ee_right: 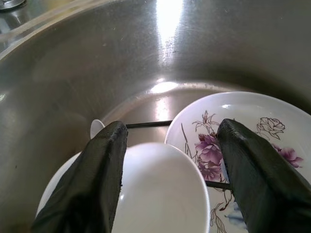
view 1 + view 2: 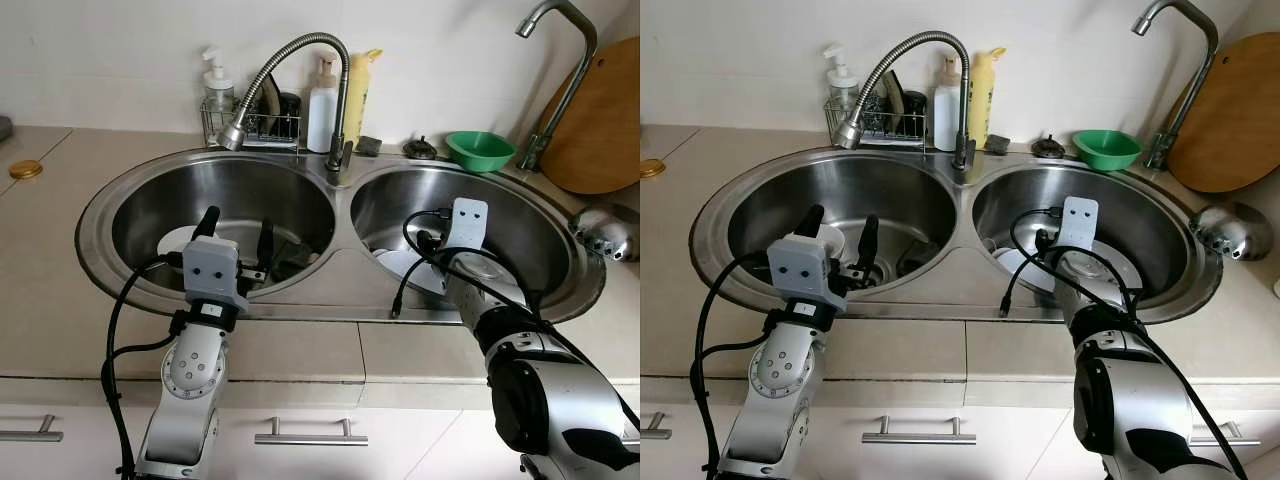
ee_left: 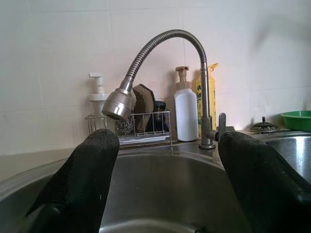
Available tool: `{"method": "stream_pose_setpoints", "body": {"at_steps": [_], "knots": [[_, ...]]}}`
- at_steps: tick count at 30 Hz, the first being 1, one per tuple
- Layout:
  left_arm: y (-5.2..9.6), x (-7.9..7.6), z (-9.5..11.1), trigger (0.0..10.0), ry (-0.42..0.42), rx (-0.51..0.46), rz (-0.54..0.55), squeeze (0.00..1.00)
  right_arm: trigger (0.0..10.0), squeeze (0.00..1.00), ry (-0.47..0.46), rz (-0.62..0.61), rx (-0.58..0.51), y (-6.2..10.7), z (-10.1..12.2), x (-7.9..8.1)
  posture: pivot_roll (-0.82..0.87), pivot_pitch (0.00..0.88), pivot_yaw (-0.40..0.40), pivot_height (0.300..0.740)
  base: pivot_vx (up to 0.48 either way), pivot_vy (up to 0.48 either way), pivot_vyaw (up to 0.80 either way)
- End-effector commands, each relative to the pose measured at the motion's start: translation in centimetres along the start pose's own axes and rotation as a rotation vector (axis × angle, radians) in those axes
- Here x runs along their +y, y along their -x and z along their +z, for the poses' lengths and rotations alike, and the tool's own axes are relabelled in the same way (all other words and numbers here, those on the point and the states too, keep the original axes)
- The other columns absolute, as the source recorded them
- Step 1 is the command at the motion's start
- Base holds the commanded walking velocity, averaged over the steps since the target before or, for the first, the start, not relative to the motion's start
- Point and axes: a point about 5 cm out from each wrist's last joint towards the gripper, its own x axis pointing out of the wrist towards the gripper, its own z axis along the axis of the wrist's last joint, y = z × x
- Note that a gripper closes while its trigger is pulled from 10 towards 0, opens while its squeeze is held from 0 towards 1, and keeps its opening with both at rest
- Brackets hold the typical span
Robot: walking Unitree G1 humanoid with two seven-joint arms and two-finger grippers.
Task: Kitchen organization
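Observation:
A steel double sink (image 2: 343,262) lies before me. My left gripper (image 2: 238,225) stands open in the left basin, its black fingers (image 3: 87,174) pointing up toward the flexible faucet (image 3: 160,43), nothing between them. Beside it lie a white dish (image 2: 172,240) and a dark item (image 2: 290,260). My right gripper (image 1: 174,131) reaches down into the right basin, open, just above a white bowl (image 1: 160,189). Next to the bowl sits a floral plate (image 1: 252,121). A black chopstick (image 1: 146,124) lies behind them.
Behind the sink stand a wire rack (image 2: 250,125), a soap dispenser (image 2: 217,90), a white bottle (image 2: 322,105) and a yellow bottle (image 2: 358,95). A green bowl (image 2: 480,150), a second tap (image 2: 560,60) and a wooden board (image 2: 605,120) are at the right.

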Motion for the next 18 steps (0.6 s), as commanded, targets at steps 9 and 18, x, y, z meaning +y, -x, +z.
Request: {"method": "stream_pose_setpoints", "body": {"at_steps": [9,18], "knots": [[0.2,-0.3,0.1,10.0,0.037,-0.001,-0.014,0.00,10.0,1.00,0.111,0.131,-0.377,2.0,5.0,3.3,0.06,0.000,-0.079,0.740,0.000,0.000,0.00],[0.1,-0.5,0.5,10.0,0.047,-0.020,-0.031,0.00,10.0,0.00,0.076,0.288,-0.588,6.2,5.9,5.2,0.05,0.000,-0.076,0.740,0.000,0.341,0.00]]}}
